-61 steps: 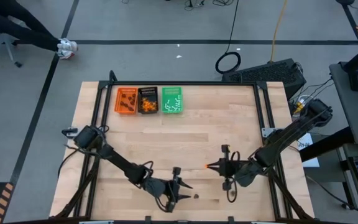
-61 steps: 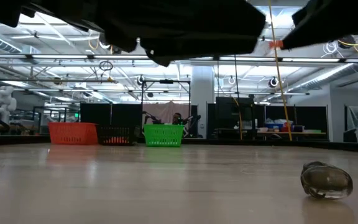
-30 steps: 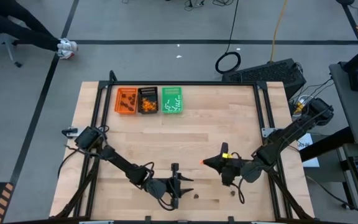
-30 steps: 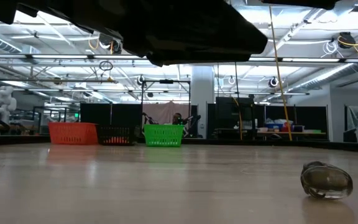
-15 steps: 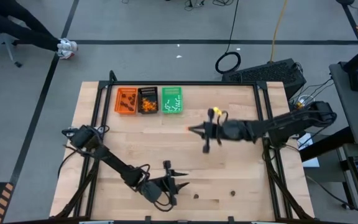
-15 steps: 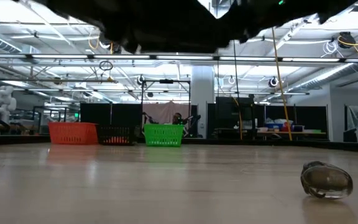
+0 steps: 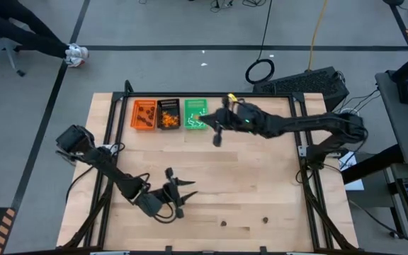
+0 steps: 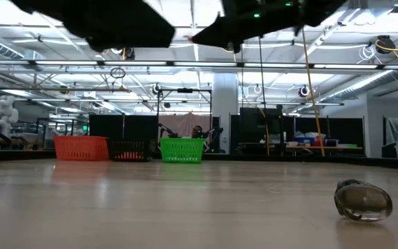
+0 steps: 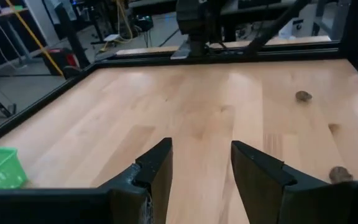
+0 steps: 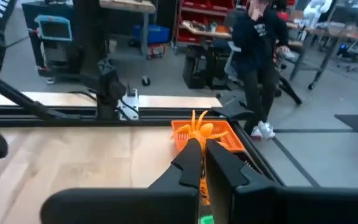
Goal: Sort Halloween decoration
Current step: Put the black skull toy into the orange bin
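Observation:
The Halloween decoration shows as small trinkets. One orange, leggy trinket (image 10: pixel 199 123) sticks out of my right gripper (image 10: pixel 204 148), which is shut on it. That gripper (image 7: pixel 205 122) hangs above the table by the green tray (image 7: pixel 196 115). Two dark brown blobs (image 7: pixel 224 223) (image 7: pixel 265 219) lie on the wood near the front edge; one is close in the low view (image 8: pixel 363 200). My left gripper (image 9: pixel 201 163) stands open over bare wood at the near left (image 7: pixel 183 187), with nothing between its fingers. My right gripper pinches the orange trinket's body (image 10: pixel 199 132) between its two shut fingertips. The legs spread out past the tips. The fingers lie about level and reach in from the table's right side. The trinket is lifted clear of the table.
The orange tray (image 7: pixel 144 115), the black tray (image 7: pixel 168 114) and the green tray stand side by side at the far left, each with small pieces inside. A black frame (image 7: pixel 299 142) borders the table. A person (image 10: pixel 253 56) stands beyond the far edge.
My right gripper has swung from the near right of the table toward the far edge and left, up to the trays. It rolled on the way and stayed shut on the orange trinket. My left gripper has drawn back toward the left edge and risen a little, still open.

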Motion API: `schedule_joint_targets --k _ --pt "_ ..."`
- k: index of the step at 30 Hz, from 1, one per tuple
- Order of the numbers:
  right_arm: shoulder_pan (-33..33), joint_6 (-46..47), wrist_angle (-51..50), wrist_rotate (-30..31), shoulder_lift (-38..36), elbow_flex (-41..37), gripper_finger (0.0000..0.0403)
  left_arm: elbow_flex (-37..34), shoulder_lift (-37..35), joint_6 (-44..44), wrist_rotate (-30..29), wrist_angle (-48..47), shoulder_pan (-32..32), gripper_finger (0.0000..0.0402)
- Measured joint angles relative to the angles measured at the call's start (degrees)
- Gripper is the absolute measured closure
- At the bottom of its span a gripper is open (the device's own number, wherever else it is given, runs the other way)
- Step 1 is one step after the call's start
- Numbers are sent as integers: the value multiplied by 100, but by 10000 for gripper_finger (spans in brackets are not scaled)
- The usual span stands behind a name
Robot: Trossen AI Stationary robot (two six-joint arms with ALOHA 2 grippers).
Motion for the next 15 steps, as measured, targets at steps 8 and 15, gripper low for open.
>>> schedule_joint_targets --k 8,15 --pt "-277 169 -679 -21 1390 1680 403 -473 -364 -613 -482 -159 -424 240" --pt "-478 738 -402 -8 2405 2297 403 -467 -378 -708 -1045 -276 -814 240"
